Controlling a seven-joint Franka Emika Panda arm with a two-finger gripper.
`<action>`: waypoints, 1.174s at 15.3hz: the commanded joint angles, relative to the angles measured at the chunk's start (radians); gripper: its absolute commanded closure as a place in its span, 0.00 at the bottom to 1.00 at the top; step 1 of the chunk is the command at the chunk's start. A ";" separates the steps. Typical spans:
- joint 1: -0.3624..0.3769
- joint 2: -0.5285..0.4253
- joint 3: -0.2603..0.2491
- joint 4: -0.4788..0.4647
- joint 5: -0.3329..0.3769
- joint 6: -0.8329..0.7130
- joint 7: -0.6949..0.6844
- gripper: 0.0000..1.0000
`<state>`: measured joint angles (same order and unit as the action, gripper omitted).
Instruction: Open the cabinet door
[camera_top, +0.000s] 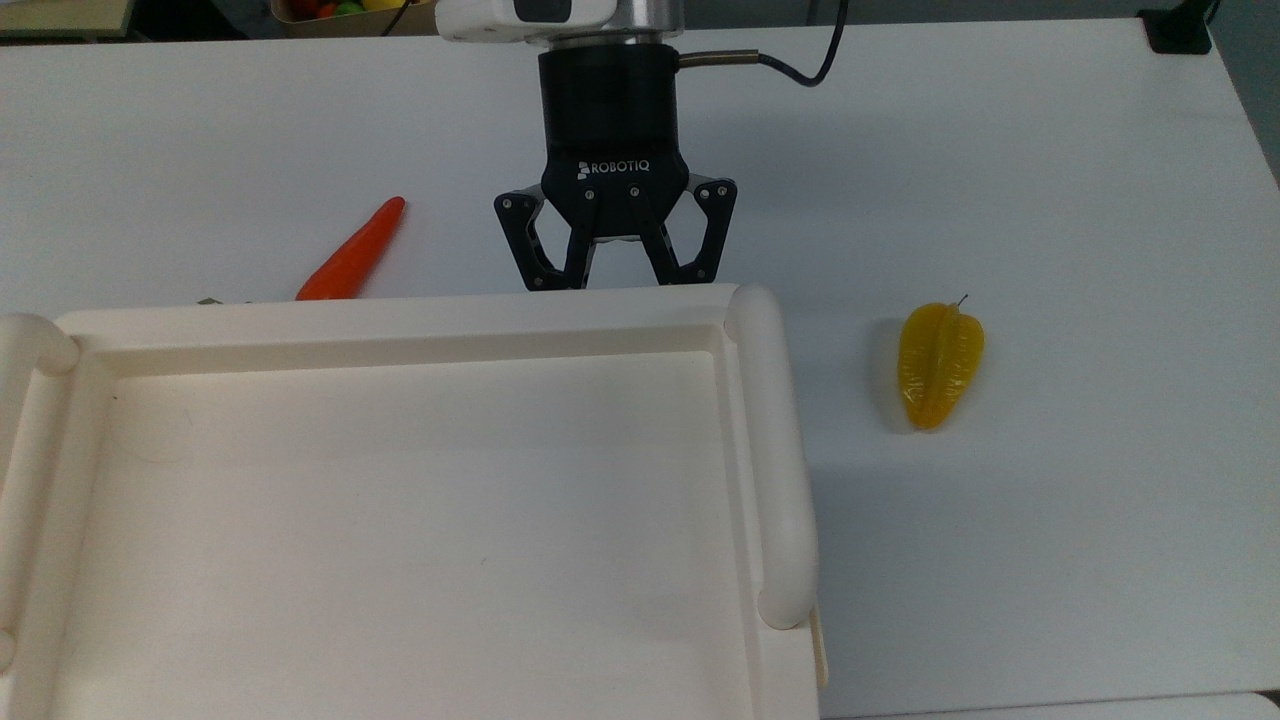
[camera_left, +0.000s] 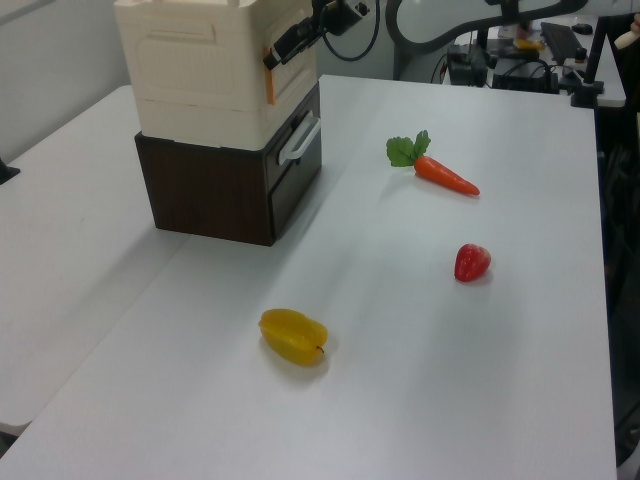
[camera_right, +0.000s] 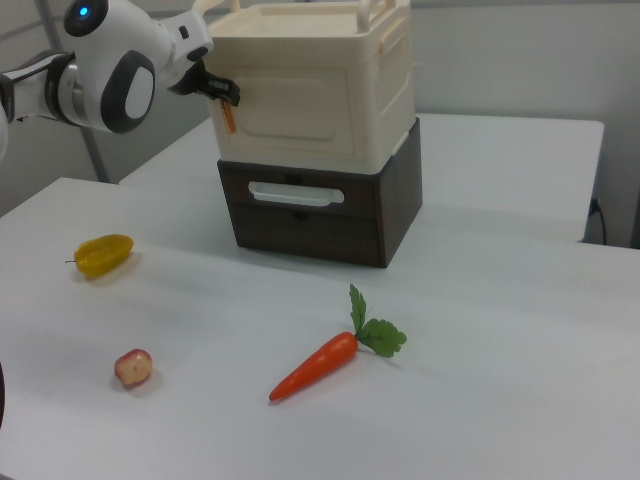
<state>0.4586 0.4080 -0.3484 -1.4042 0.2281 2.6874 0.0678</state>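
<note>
Directly before the pincer (camera_top: 620, 285), whose fingers are about half open and hold nothing, stands the cabinet door (camera_right: 300, 112), a cream panel on the cabinet's front face. It looks light, rigid and smooth; the orange tab (camera_right: 228, 118) at its edge, beside the fingertips, seems the best hold.

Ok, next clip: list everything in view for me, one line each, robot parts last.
cream cabinet: 1, cream, stacked on the dark drawer unit
cabinet door: 1, cream, cabinet front, orange handle at the right view's left edge
drawer unit: 1, dark brown, pale bar handle, on the table
carrot: 1, orange with green leaves, table
strawberry: 1, red, table
starfruit: 1, yellow, table
table: 1, white
end effector: 1, black, at the door's handle edge
arm: 1, white
</note>
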 joint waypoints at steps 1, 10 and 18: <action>0.009 0.012 -0.011 0.013 -0.003 0.019 0.029 0.81; 0.011 0.005 -0.009 -0.011 -0.003 -0.001 0.029 1.00; 0.002 -0.061 -0.009 -0.039 0.007 -0.205 0.029 1.00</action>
<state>0.4641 0.3907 -0.3446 -1.4003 0.2270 2.6213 0.0703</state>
